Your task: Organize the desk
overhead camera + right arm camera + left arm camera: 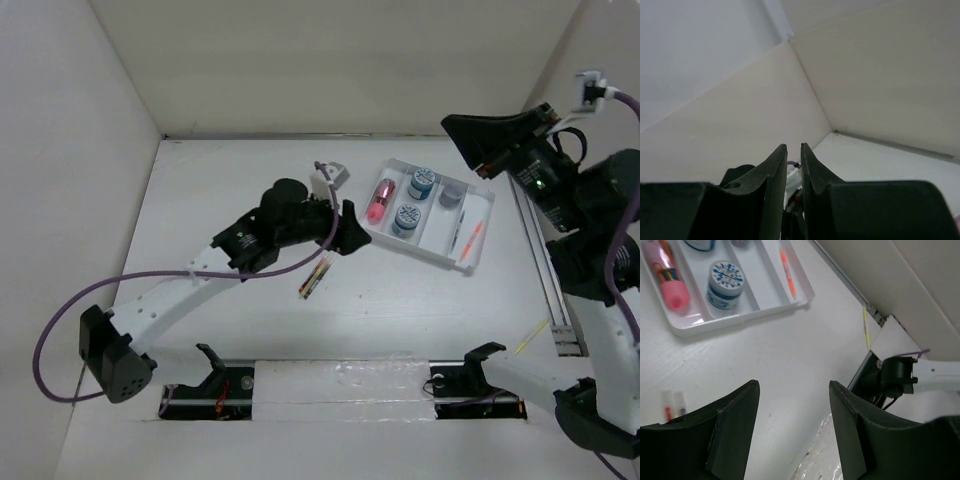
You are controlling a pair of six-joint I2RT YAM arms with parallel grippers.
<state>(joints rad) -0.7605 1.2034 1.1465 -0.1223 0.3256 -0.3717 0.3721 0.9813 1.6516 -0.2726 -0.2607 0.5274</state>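
The desk [230, 190] is a wide white tabletop. My left gripper [347, 226] hangs well above its middle, open, and in the left wrist view only bare desk [790, 350] shows between the fingers of this gripper [794, 384]. A small bundle of pens [316, 277] lies on the desk just to its near side, and the pens [672, 405] show left of the left finger. My right gripper [452, 124] is raised above the tray's far right corner. In its wrist view it [793, 146] points at the wall corner, its fingers nearly together with nothing between them.
A white compartment tray [415, 250] holds a pink tube [379, 200], two blue-lidded jars [422, 183], a grey jar [450, 195] and an orange pen [473, 238]. A small white cable clip is mounted on my left wrist. A yellow stick [532, 337] lies near the right rail [540, 260].
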